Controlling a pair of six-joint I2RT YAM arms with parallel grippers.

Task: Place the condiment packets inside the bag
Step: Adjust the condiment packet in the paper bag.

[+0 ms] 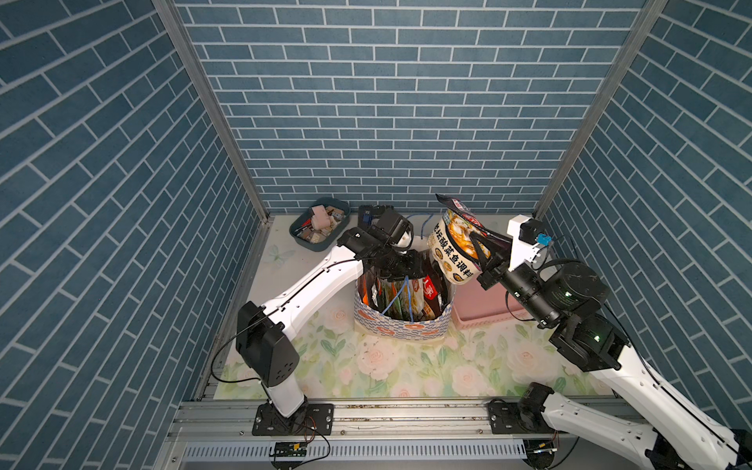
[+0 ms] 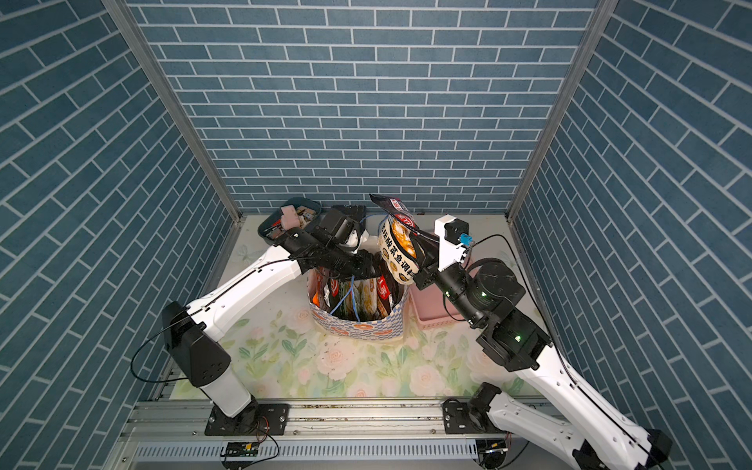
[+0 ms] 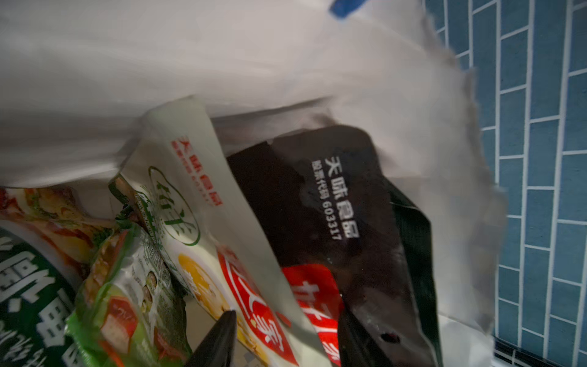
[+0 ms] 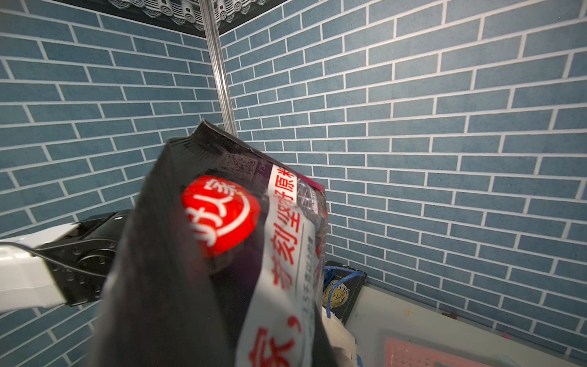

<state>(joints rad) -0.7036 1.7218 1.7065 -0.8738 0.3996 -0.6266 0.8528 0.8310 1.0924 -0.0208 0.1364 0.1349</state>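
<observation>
Jutting from clamped right claw point(image 1: 480, 250), packet point(image 1: 449, 240) near bag point(image 1: 401, 327); state of left claw point(image 1: 407, 270) unclear.

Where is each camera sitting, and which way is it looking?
Top views: high in front, looking down on left arm, right arm and bag.
Left wrist: at the bag's mouth, looking in at packets; one claw finger shows.
Right wrist: behind its held packet, facing the wall; left arm shows.
Shared: top views and left wrist both see the bag's packets.

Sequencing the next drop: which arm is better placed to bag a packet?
Right. The right hand grips a packet raised next to the bag; the left hand is in the bag's mouth, grip unclear.
</observation>
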